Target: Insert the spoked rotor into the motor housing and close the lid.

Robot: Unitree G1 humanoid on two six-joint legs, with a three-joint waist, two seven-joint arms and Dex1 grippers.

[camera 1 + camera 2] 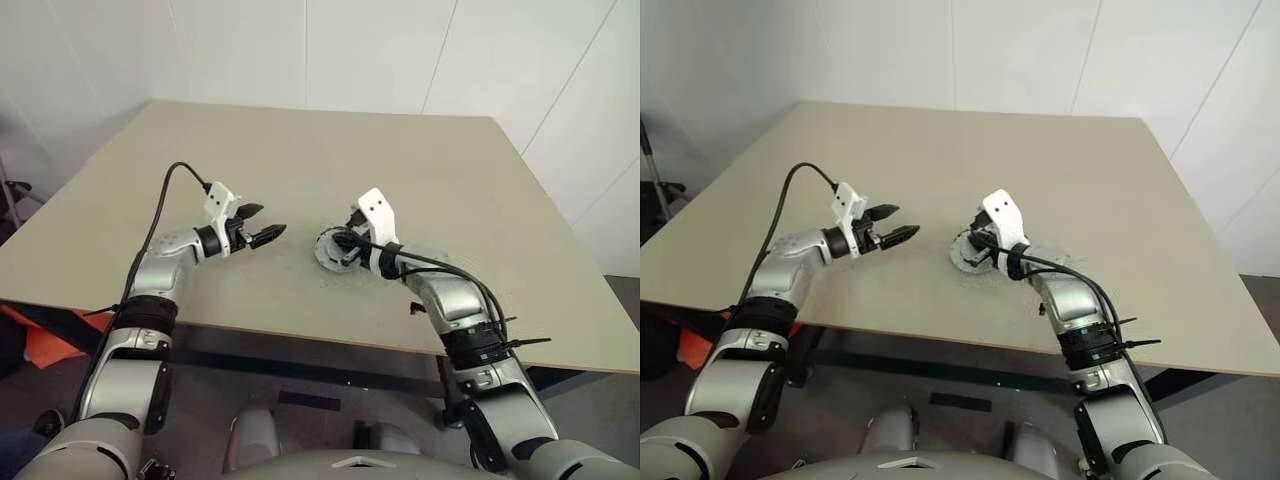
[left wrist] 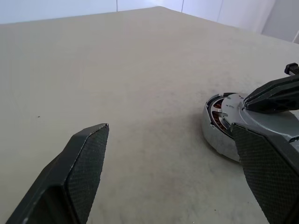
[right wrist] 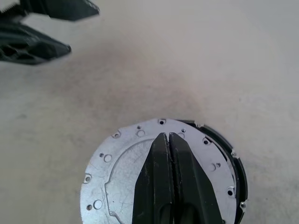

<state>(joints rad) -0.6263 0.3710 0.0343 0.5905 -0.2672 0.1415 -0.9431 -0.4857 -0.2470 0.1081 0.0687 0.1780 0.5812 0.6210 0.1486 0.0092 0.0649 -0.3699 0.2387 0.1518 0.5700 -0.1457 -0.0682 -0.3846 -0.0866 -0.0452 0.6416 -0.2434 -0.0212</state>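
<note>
Motor housing (image 1: 335, 250) sits on the beige counter (image 1: 420, 170), approx centre of the head-cam frame, just right of middle. Lid (image 3: 126, 163), a silvery disc w/ small holes round its edge, lies on top of the housing but slightly off-centre: a dark crescent of the housing rim shows at one side, and in the left wrist view copper-brown windings of the spoked rotor (image 2: 217, 119) peek through the gap betw. lid and housing wall. Right pincer (image 3: 167, 140) has its fingers pressed together, nothing betw. them, tips resting on the lid's top face near its rim. Left pincer (image 1: 262, 226) is spread wide, gripping nothing, left of centre in the frame, pointing toward the housing and clear of it, above the counter surface.
</note>
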